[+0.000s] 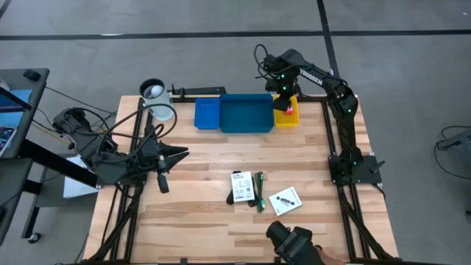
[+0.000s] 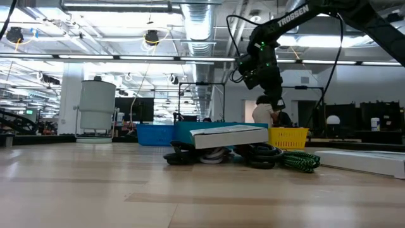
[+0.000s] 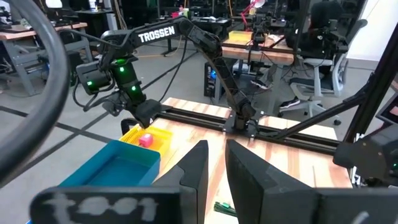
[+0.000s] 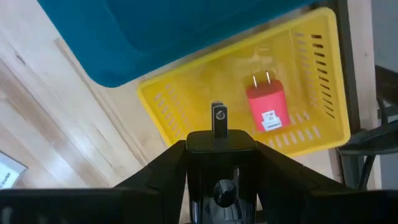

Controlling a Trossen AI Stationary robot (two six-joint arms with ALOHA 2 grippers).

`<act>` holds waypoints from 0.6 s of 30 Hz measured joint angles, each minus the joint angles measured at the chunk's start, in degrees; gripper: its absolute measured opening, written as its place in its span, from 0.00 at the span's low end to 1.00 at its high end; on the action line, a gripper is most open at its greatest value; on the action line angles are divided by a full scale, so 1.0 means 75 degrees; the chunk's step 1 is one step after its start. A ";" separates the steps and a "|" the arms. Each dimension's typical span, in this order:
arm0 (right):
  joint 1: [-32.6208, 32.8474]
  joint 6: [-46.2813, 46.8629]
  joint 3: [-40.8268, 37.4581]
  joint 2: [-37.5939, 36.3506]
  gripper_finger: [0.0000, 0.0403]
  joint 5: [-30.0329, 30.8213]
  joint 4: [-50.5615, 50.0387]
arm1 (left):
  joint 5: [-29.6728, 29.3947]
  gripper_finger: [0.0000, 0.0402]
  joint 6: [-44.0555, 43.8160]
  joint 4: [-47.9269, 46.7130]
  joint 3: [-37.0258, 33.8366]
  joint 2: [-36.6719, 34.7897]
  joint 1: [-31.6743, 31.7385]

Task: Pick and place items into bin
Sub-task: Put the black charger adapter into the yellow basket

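Your left gripper (image 1: 179, 153) idles mid-table, jaws near-closed on nothing, packets (image 1: 243, 186) and cables (image 1: 260, 193) wait front-center, and your right gripper (image 1: 282, 91) hovers over the yellow tray (image 1: 285, 120) holding the red block (image 4: 268, 104), gripping a black plug adapter; judged drop not done, so release it next.

Right arm (image 3: 205, 56): dark, slender links with rounded joint housings; white "TROSSEN" lettering along the link; green indicator lights glowing at the wrist; loose black cables looped around it.
Left arm (image 1: 140, 158): same dark finish; two flat black fingers (image 3: 196, 174).
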 joint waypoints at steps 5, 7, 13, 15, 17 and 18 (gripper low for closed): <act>0.0022 -0.0106 0.0000 0.0000 0.42 0.0013 0.0300 | 0.0003 0.11 -0.0025 -0.0055 0.0000 0.0003 0.0000; 0.0032 -0.0109 0.0000 0.0003 0.42 0.0015 0.0339 | 0.0003 0.11 -0.0032 -0.0053 0.0000 0.0003 0.0000; 0.0032 -0.0106 0.0000 0.0003 0.41 0.0090 0.0175 | 0.0003 0.11 -0.0080 -0.0053 0.0000 0.0003 0.0000; 0.0032 -0.0101 0.0000 0.0003 0.41 0.0097 0.0098 | 0.0003 0.11 -0.0080 -0.0053 0.0000 0.0003 0.0000; 0.0032 -0.0099 0.0000 0.0006 0.42 0.0097 0.0044 | 0.0003 0.11 -0.0081 -0.0053 0.0000 0.0003 0.0000; 0.0032 -0.0067 0.0000 0.0006 0.43 0.0097 0.0016 | 0.0004 0.11 -0.0090 -0.0053 0.0000 0.0003 0.0000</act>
